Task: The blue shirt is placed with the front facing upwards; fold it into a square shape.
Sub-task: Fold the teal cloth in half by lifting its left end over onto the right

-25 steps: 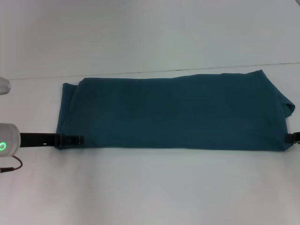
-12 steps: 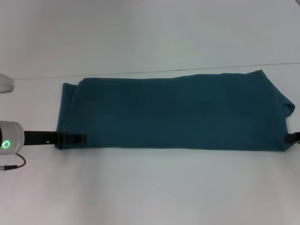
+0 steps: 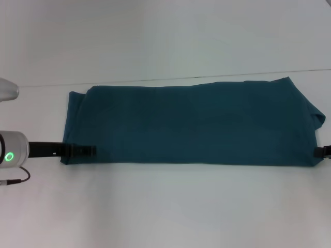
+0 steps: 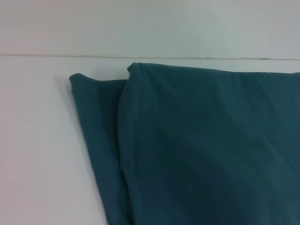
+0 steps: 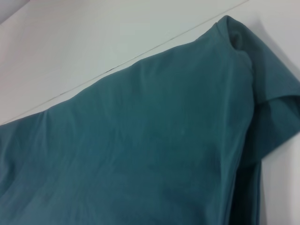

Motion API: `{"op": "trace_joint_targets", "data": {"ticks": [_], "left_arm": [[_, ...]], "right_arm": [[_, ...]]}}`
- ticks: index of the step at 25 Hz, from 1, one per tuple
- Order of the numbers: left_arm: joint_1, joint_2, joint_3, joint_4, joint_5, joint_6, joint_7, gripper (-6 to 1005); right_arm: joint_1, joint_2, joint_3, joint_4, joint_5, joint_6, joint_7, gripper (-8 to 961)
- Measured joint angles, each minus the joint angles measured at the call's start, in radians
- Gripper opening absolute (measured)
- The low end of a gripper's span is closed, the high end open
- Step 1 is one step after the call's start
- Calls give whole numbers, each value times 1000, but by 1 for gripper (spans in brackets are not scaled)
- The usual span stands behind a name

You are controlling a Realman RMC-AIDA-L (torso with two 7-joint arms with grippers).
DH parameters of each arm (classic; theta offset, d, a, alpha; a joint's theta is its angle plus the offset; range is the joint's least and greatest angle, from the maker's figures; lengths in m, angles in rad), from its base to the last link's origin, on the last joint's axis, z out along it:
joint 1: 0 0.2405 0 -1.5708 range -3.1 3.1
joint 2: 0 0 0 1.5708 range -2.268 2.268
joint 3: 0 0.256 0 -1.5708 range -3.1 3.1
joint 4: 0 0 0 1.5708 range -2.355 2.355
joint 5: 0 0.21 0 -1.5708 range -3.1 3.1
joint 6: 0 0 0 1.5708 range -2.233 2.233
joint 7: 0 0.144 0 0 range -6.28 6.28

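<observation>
Left end effector [image 3: 83,151]: low at near-left corner of the blue shirt [image 3: 191,124], fingertips on the hem, wide open; not pinching cloth.
Shirt: long band across the white surface [image 3: 165,206], plain side up, ready for crosswise folding.
Right end effector [image 3: 325,151]: at near-right corner; opening indiscernible.

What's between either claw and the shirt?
Nothing visible. The left claw is already at the shirt's near-left corner, the right claw at its near-right corner; only bare table surrounds it.
</observation>
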Motion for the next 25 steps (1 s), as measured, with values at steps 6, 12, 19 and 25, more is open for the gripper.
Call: {"op": "trace_joint_targets", "data": {"ticks": [6, 12, 19, 25], "left_arm": [[-15, -3, 2, -7, 1, -12, 3, 870], [-12, -4, 4, -17, 4, -21, 4, 867], [-3, -6, 3, -17, 5, -28, 6, 864], [-2, -6, 3, -16, 6, -24, 7, 861]], "right_arm": [[0, 0, 0, 2, 1, 0, 0, 0], [0, 0, 0, 2, 2, 0, 0, 0], [0, 0, 0, 1, 2, 0, 0, 1], [-1, 0, 0, 3, 2, 0, 0, 1]]}}
